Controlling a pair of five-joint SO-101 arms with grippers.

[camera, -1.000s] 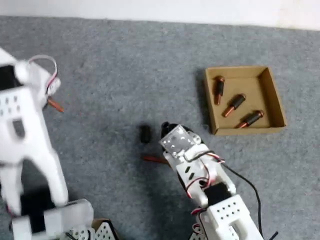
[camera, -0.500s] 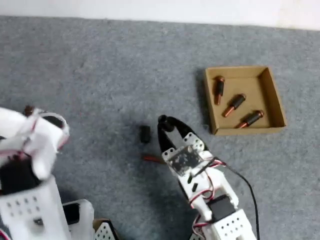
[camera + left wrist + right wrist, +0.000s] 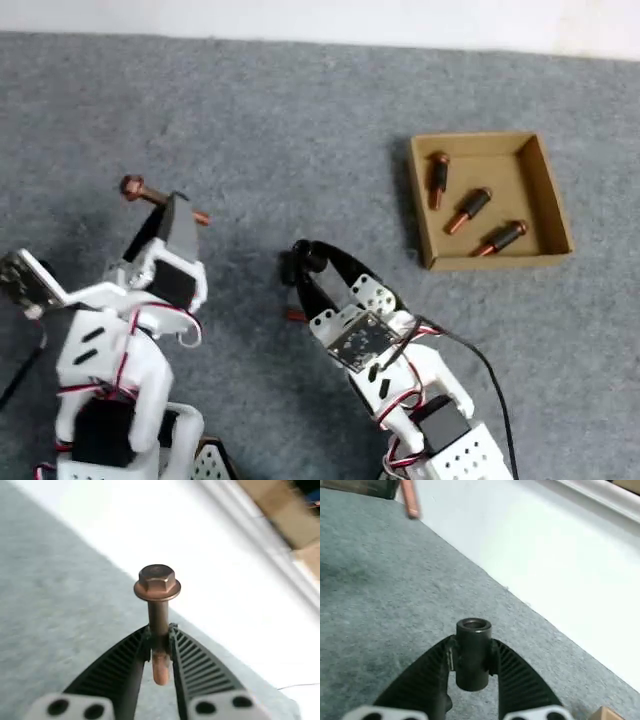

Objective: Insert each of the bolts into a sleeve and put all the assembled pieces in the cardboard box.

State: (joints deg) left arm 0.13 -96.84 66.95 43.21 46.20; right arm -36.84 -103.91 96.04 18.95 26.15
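The left arm rises from 8 o'clock of the table. Its left gripper (image 3: 168, 208) is clamped on the smooth shank of a copper bolt (image 3: 157, 587), whose flanged hex head points toward 10 o'clock. The right arm leans in from 5 o'clock. The right gripper (image 3: 472, 655) has ribbed black fingers closed around a matte black cylindrical sleeve (image 3: 472, 650), near the centre over the grey carpet (image 3: 300, 130). The shallow cardboard box (image 3: 418, 200) sits at 2 o'clock and holds three assembled pieces (image 3: 468, 210).
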